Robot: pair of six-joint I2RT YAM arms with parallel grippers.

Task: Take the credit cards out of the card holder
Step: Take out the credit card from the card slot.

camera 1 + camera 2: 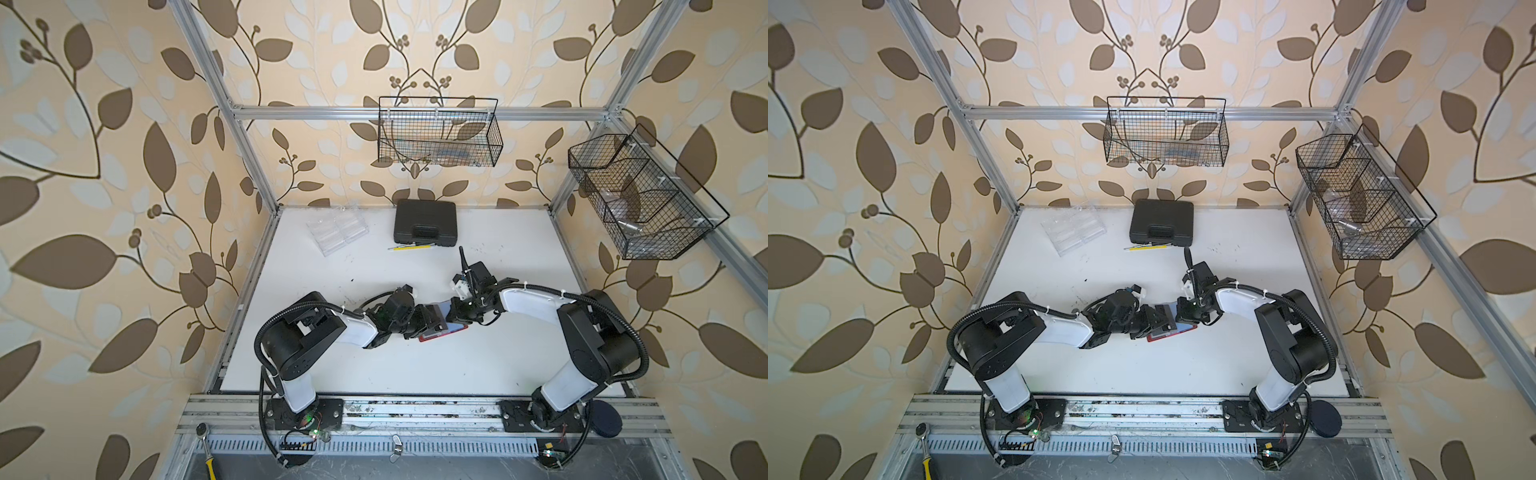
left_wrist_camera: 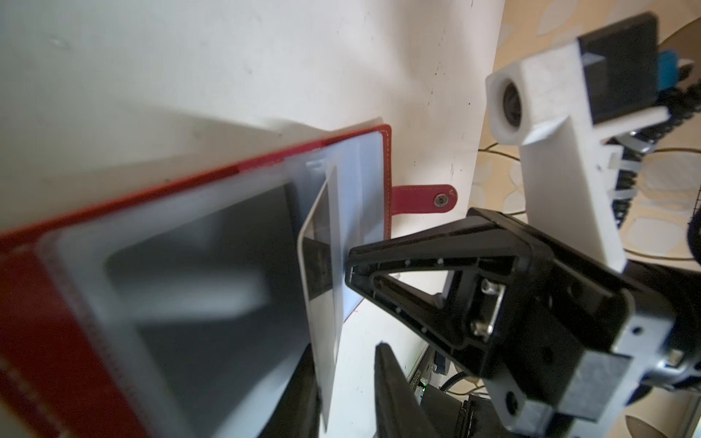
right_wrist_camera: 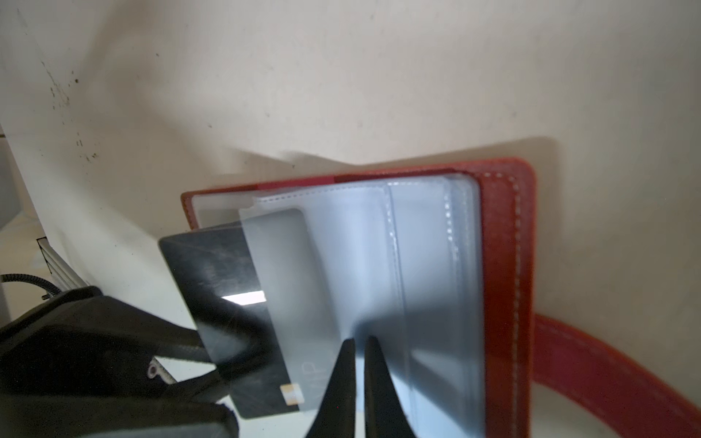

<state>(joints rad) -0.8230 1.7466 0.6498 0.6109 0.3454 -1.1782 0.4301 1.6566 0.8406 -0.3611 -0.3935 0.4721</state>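
Red card holder [image 3: 504, 265] with white stitching [image 3: 515, 265], black credit card [image 3: 205, 265], brown-leafed beige wallpaper [image 1: 104, 208].

Black-jointed arms [image 1: 301, 343], white shells [image 1: 356, 329], corrugated black cables [image 1: 258, 343], white zip ties [image 1: 525, 285]

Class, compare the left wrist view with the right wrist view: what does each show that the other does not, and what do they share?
Only the left wrist view shows the metal snap on the red strap tab and the right arm's white camera mount. Only the right wrist view shows the faint Vip lettering on the thin black credit card sticking out of its sleeve. Both show the open red card holder, its clear plastic sleeves, the white table and the right gripper pinching one sleeve.
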